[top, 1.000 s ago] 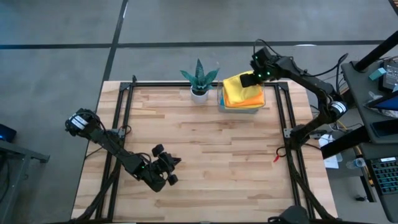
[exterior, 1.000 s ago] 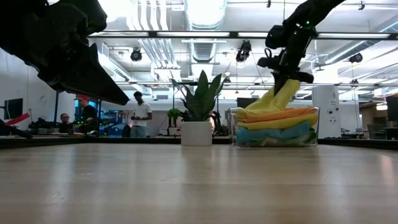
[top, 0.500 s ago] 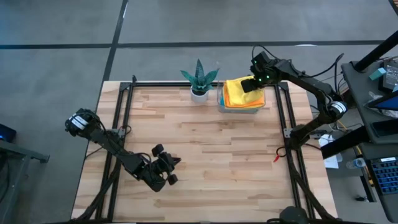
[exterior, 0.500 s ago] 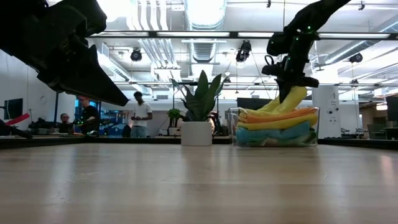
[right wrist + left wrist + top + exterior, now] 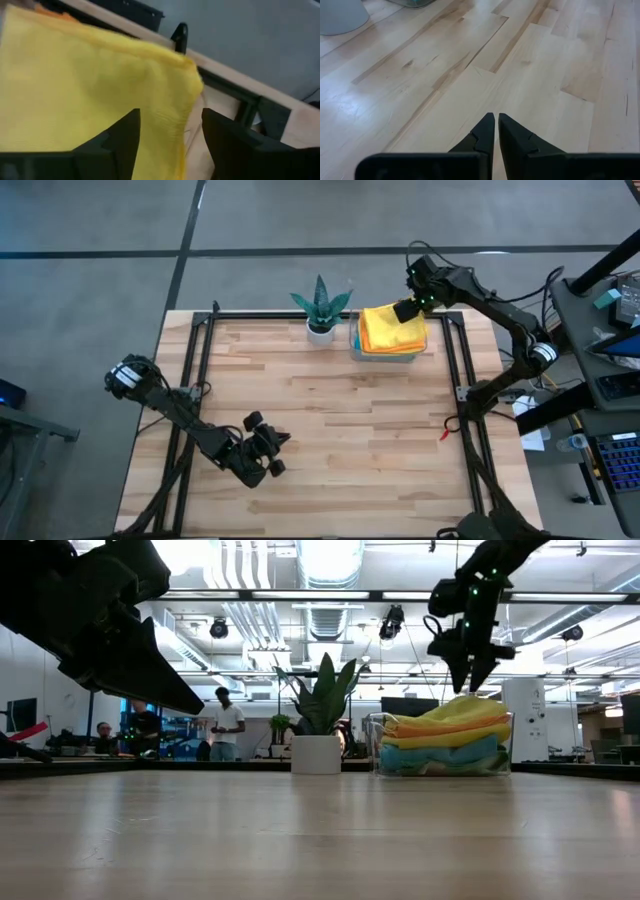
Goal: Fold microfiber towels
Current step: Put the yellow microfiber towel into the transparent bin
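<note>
A stack of microfiber towels lies in a clear tray at the table's far right, with a yellow towel on top, an orange one under it and a blue one lower down. My right gripper hangs open just above the yellow towel, its fingers on either side of the towel's edge and clear of it. My left gripper is shut with nothing in it, low over the bare wood near the table's front left.
A spiky green plant in a white pot stands just left of the tray. A black frame rail runs along the table's far and side edges. Bare wood spreads across the table's middle. People stand in the room behind.
My right gripper held a corner of the yellow towel raised above the stack, shifted a little with it over the tray, then opened and let go. The towel has fallen back flat on the stack, and the gripper has tipped.
</note>
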### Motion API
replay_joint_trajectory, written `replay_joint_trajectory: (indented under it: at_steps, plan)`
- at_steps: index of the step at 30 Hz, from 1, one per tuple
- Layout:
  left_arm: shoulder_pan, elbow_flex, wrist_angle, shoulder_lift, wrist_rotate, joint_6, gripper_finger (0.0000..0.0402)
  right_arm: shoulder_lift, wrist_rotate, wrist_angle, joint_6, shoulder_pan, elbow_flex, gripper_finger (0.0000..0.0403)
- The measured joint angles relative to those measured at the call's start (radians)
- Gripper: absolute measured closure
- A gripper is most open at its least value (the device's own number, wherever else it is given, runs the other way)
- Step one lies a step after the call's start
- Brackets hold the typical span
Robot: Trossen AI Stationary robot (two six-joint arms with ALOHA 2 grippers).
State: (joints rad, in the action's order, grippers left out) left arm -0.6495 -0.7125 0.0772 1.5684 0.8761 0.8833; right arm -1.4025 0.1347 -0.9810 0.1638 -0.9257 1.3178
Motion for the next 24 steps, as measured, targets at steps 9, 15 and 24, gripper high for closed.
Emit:
replay_joint_trajectory:
  at_steps: [9,15,24]
  plan:
    - [0.002,0.000,-0.008,0.000,0.000,0.000,0.0391,0.004,0.009,-0.009,-0.073,0.013,0.085,0.0238]
    - [0.006,0.000,-0.009,0.000,0.021,0.000,0.0391,0.016,0.007,-0.020,-0.102,0.063,0.058,0.0319]
    - [0.008,0.000,-0.010,0.000,0.023,0.000,0.0391,0.023,0.012,-0.040,-0.112,0.114,0.010,0.0391]
